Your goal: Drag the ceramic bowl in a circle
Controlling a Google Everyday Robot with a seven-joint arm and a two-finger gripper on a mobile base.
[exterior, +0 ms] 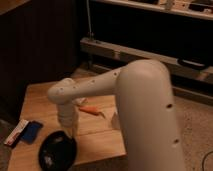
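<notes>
Black ceramic bowl [56,151] beneath gripper [69,133], table-front.

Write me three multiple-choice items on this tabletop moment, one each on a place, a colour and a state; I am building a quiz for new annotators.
1. Where by the wooden table is the ceramic bowl?
A. over the front left corner
B. at the back right corner
C. on the floor beside it

2. What colour is the flat object left of the bowl?
A. green
B. blue
C. yellow

3. How does the end effector stand to the bowl?
A. raised far above the shelf
B. out of view
C. down at the bowl's upper right rim

Answers: 1 A, the bowl is held over the near left edge. 2 B, it shows blue beside a white and red packet. 3 C, the arm's tip meets the rim there.
</notes>
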